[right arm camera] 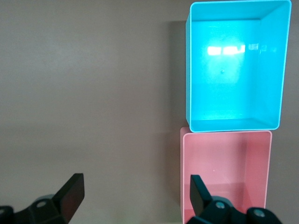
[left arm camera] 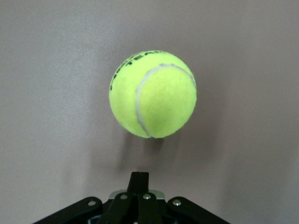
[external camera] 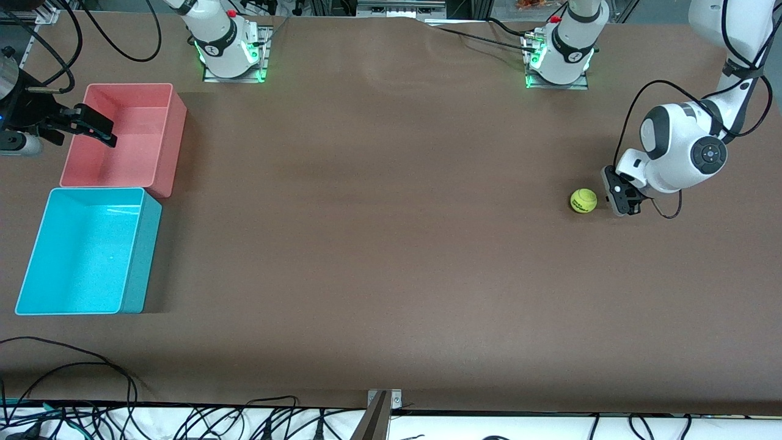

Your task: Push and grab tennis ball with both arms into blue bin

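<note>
The tennis ball (external camera: 583, 200) lies on the brown table toward the left arm's end; it fills the middle of the left wrist view (left arm camera: 153, 94). My left gripper (external camera: 614, 194) is low beside the ball, a small gap away, with its fingers (left arm camera: 140, 181) shut and empty. The blue bin (external camera: 144, 263) stands empty at the right arm's end of the table and also shows in the right wrist view (right arm camera: 233, 125). My right gripper (external camera: 101, 129) hangs open and empty over the edge of the pink bin, fingers wide apart (right arm camera: 134, 184).
An empty pink bin (external camera: 175, 139) stands against the blue bin, farther from the front camera, and shows in the right wrist view (right arm camera: 224, 136). Cables run along the table's front edge (external camera: 183, 421). Broad bare tabletop lies between ball and bins.
</note>
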`<action>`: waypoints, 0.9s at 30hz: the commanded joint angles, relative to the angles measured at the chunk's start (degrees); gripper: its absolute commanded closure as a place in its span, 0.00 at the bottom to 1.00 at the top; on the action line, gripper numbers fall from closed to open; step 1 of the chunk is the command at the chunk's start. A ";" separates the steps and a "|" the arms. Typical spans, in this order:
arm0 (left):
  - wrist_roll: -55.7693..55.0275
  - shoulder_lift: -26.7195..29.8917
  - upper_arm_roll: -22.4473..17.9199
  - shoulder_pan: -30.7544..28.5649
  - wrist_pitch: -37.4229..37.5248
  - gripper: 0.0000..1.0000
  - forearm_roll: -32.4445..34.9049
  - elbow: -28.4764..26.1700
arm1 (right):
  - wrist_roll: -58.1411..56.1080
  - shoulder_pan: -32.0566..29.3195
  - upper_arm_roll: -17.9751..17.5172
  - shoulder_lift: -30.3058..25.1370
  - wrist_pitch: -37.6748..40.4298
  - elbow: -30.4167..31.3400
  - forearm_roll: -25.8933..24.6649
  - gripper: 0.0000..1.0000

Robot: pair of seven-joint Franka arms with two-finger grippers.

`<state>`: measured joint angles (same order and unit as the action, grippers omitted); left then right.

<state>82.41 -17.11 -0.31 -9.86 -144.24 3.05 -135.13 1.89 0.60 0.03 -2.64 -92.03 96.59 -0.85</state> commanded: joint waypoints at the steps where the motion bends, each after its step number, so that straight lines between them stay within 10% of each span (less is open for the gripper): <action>1: 0.39 -0.55 0.31 0.19 -0.69 1.00 -1.55 0.22 | 0.22 0.11 0.05 0.53 0.98 -1.49 -0.38 0.00; 27: -12.63 -0.03 10.51 4.32 0.01 1.00 -12.72 1.19 | 0.22 0.11 0.05 0.53 0.98 -1.49 -0.38 0.00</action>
<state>65.89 -17.94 11.12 -4.17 -144.78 -8.85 -134.27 1.89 0.60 0.03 -2.64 -92.03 96.59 -0.85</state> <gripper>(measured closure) 0.991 0.000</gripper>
